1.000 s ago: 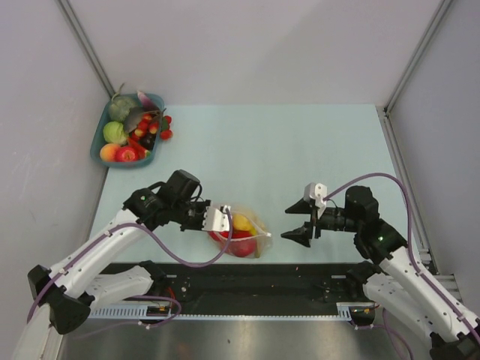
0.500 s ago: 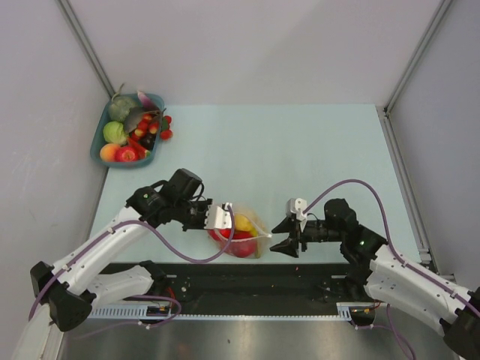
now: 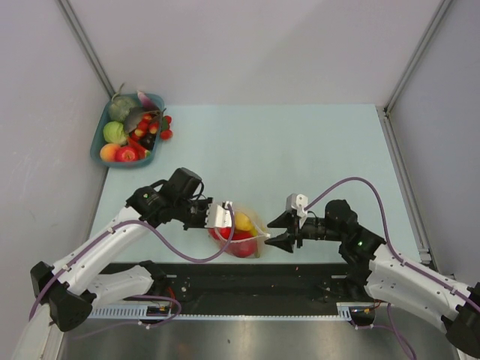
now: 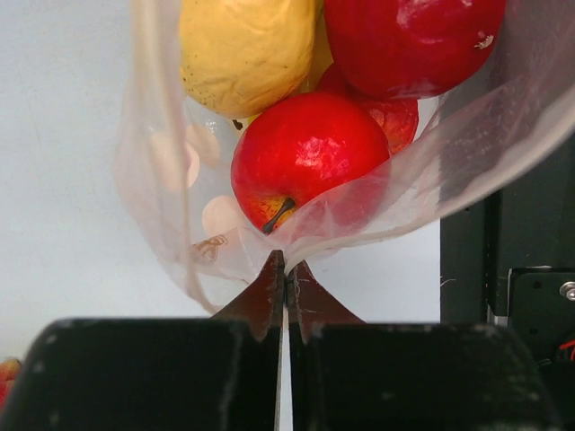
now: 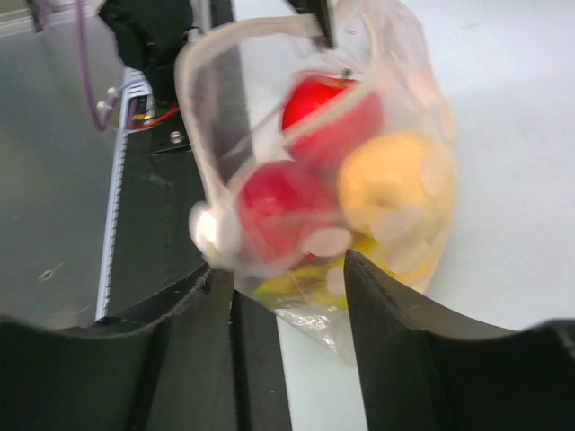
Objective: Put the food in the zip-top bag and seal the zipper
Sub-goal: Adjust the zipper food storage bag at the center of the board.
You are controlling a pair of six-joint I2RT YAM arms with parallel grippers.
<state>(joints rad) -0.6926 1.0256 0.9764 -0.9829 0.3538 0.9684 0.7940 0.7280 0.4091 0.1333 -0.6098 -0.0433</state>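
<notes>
Left wrist view: left gripper (image 4: 286, 269), fingers pressed together on a pinch of film at the edge of the zip-top bag (image 4: 171, 206); just beyond the pinch, inside the film, one red apple (image 4: 310, 153), a yellow fruit (image 4: 243, 45) and another red piece.

Right wrist view: right gripper (image 5: 287, 274), jaws apart, the bag's near end between them; the zipper (image 5: 187, 108) stands as an open loop above the fruit, unsealed.

Top view: the bag lies at the near edge of the table (image 3: 300, 150), between the two grippers; further food sits in the blue basket (image 3: 98, 146) at the far left corner.

Step in hand, as you may judge it: taking a second hold on the bag's mouth, ahead of sealing.

Next move calls for: closing your right jaws on the strip alone, clear of the fruit; then pressing along it against the left hold.

Change since a second ago: right gripper has come in from well apart to straddle the bag, its jaws narrower; left hold unchanged; bag hardly shifted.
</notes>
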